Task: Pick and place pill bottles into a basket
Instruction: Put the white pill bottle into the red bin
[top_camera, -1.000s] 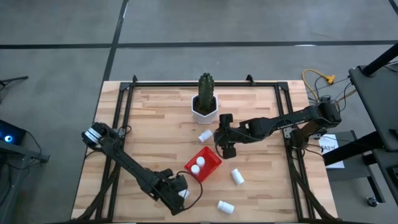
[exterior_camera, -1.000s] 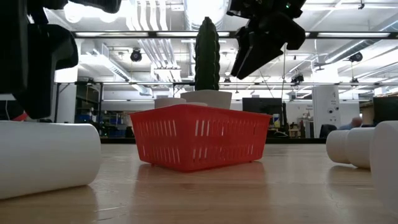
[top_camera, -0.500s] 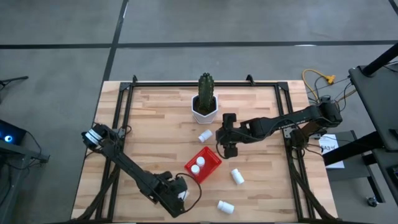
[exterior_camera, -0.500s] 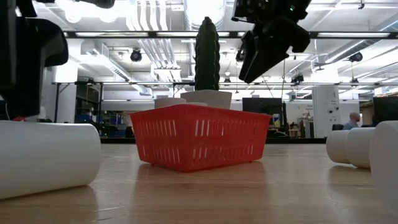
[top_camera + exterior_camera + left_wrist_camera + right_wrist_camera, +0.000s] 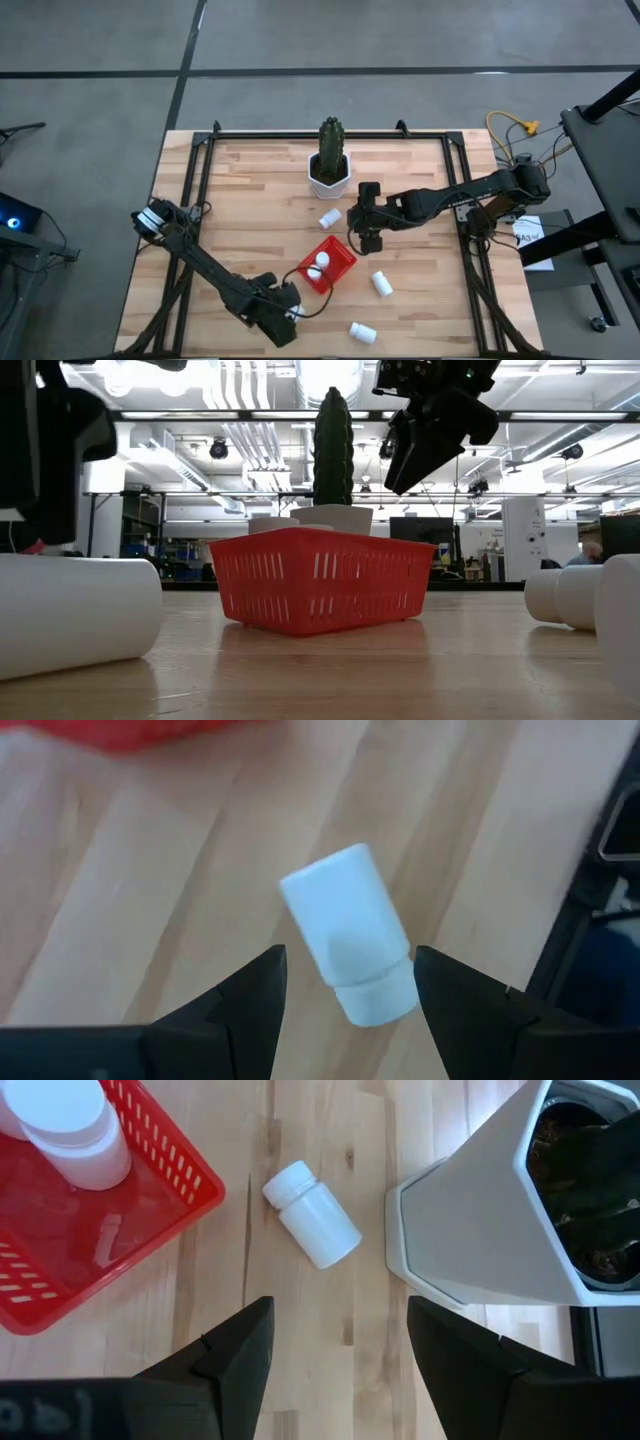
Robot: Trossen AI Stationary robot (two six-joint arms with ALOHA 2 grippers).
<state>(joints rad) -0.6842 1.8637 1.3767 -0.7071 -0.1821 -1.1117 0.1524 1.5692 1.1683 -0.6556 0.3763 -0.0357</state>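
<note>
A: Pill bottles, then. Where do they lie?

B: Two stand in the red basket (image 5: 326,266), near the middle of the table (image 5: 250,180). One bottle by the pot (image 5: 329,217) lies on its side just beside the cactus pot (image 5: 329,176). Another, right of the basket (image 5: 381,283), lies on the boards, and one more near the front edge (image 5: 362,332) sits apart from the rest. The sixth, the bottle under the left arm (image 5: 349,933), lies on its side at the front.

A: Which gripper is at work?

B: The left gripper (image 5: 345,990) hangs low over that sixth bottle, fingers spread wide with the bottle between them but untouched, cap end nearest the wrist. That placing looks meant for a grasp across the body.

A: And the other?

B: The right gripper (image 5: 335,1345) hovers above the table between basket and pot, fingers wide and holding nothing. Its camera looks at a slant down on the bottle by the pot, so I judge that one its target.

A: Any risk?

B: A lying bottle may roll when a finger nudges it.
</note>
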